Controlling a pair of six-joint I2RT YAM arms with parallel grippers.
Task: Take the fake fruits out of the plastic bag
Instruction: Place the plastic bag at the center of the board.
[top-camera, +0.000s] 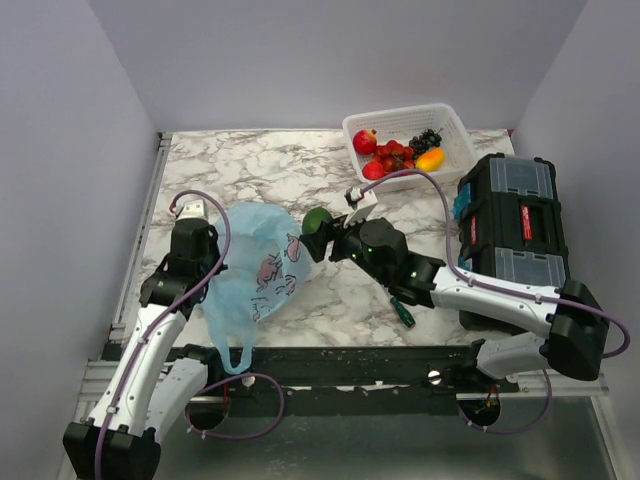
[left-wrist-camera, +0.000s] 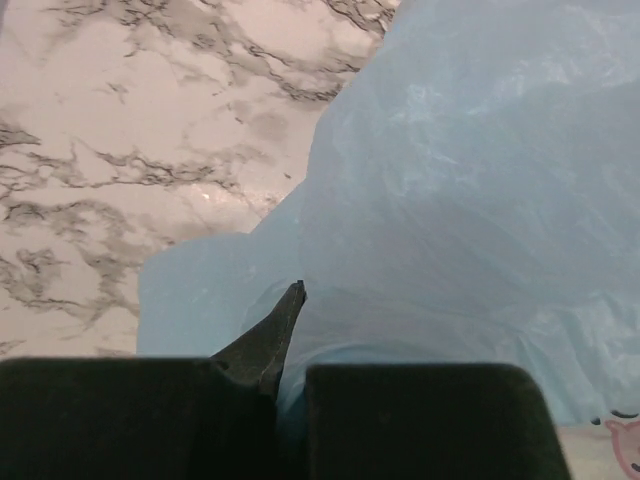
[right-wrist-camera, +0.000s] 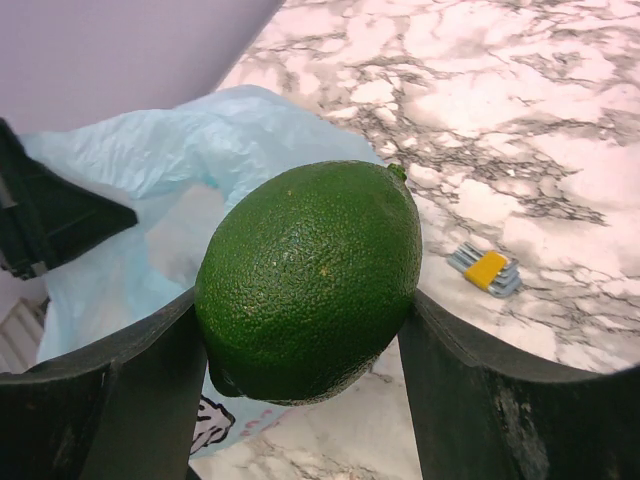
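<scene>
The light-blue plastic bag (top-camera: 255, 270) is held up over the marble table at front left; it also fills the left wrist view (left-wrist-camera: 470, 200). My left gripper (top-camera: 212, 268) is shut on the bag's film at its left edge (left-wrist-camera: 290, 380). My right gripper (top-camera: 322, 228) is shut on a green fake lime (top-camera: 318, 219), held just outside the bag's right side, above the table. The lime (right-wrist-camera: 310, 280) sits between both fingers (right-wrist-camera: 470, 400) in the right wrist view. Red fruits (top-camera: 388, 156) and an orange-yellow one (top-camera: 430, 159) lie in the white basket (top-camera: 400, 113).
A dark grape bunch (top-camera: 427, 138) is also in the basket at back right. A black toolbox (top-camera: 510, 215) stands at the right edge. A small yellow-and-grey bit (right-wrist-camera: 487, 270) lies on the marble beyond the lime. A green-handled tool (top-camera: 403, 311) lies under my right arm.
</scene>
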